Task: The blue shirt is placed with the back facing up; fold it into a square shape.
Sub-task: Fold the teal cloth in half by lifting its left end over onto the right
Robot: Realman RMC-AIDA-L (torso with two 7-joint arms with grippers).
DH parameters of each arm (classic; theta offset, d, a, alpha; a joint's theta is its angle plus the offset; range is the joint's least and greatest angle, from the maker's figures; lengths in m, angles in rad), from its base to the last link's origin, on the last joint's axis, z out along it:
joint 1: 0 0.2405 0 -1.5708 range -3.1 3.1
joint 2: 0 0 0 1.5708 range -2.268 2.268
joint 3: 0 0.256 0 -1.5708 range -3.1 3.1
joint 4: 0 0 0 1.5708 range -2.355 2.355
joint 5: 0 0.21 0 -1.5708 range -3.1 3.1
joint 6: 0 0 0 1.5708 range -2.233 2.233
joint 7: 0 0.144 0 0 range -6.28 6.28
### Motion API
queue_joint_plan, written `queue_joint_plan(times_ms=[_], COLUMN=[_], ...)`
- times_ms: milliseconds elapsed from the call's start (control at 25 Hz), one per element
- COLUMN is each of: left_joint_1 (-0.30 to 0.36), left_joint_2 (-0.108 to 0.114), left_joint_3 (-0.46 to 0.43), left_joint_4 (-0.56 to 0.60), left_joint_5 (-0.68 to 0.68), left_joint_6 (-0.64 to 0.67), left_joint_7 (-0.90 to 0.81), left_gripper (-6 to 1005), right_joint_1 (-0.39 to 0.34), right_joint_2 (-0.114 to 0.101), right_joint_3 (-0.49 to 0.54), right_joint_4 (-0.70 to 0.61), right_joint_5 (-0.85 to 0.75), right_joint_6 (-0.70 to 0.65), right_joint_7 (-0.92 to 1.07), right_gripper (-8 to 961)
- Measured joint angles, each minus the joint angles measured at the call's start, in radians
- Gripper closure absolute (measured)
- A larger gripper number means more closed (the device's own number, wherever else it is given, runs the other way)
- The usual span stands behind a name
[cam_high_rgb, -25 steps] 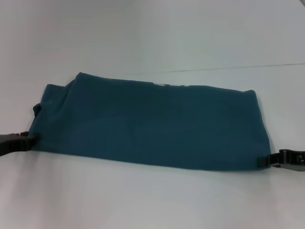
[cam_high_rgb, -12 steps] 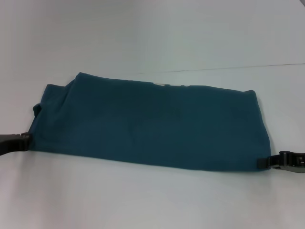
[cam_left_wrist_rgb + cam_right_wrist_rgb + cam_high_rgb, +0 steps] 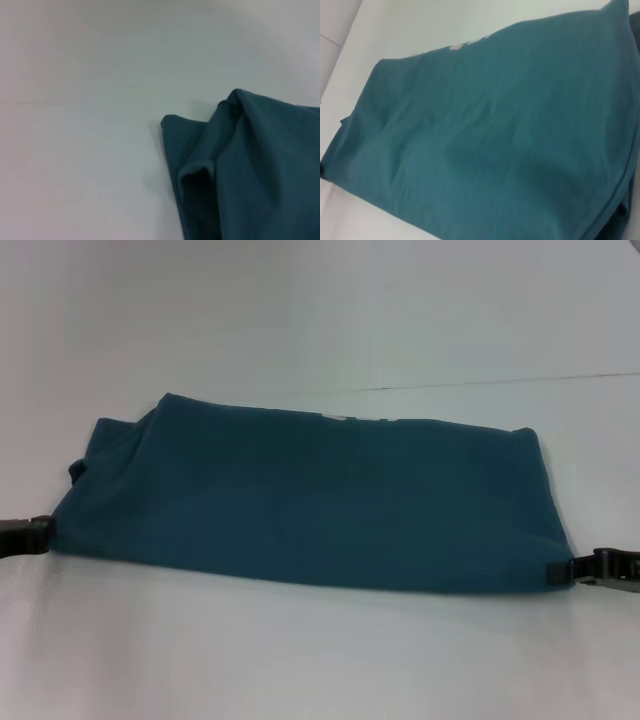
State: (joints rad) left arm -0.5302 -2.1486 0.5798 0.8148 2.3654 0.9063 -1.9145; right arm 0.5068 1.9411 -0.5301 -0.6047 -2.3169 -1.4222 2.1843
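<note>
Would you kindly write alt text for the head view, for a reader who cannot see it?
A blue shirt, folded into a wide band, lies flat on a white table. The left gripper sits at its near left corner and the right gripper at its near right corner, both low at the cloth's edge.

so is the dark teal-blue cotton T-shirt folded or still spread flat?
Folded: the dark teal-blue cotton T-shirt lies as a long doubled band, layers bunched at its left end.
</note>
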Motion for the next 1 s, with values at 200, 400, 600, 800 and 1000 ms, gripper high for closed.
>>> queue_joint_plan(times_ms=[200,400,600,800,1000], left_joint_1=[0.013,0.037,0.064,0.085,0.106], left_joint_2=[-0.011,-0.011,-0.013,-0.013,-0.014], left_joint_3=[0.000,-0.001,-0.008,-0.014,-0.027], left_joint_4=[0.045,0.072,0.084,0.084,0.084], left_joint_5=[0.013,0.011,-0.003,-0.017,-0.035], left_joint_6=[0.062,0.152,0.241,0.317,0.342], left_joint_7=[-0.025,-0.044,-0.051,-0.054,-0.055], left_gripper=[999,999,998,998,998], right_joint_1=[0.001,-0.001,-0.001,-0.003,-0.009], right_joint_2=[-0.019,-0.034,-0.039,-0.047,-0.051], right_joint_3=[0.009,0.015,0.012,0.005,0.003], right_joint_4=[0.000,-0.001,-0.001,-0.001,0.000], right_joint_5=[0.001,0.001,-0.003,-0.005,-0.005], right_joint_6=[0.006,0.034,0.082,0.111,0.111], right_joint_7=[-0.011,-0.015,-0.015,-0.023,-0.033], right_gripper=[881,877,874,870,866])
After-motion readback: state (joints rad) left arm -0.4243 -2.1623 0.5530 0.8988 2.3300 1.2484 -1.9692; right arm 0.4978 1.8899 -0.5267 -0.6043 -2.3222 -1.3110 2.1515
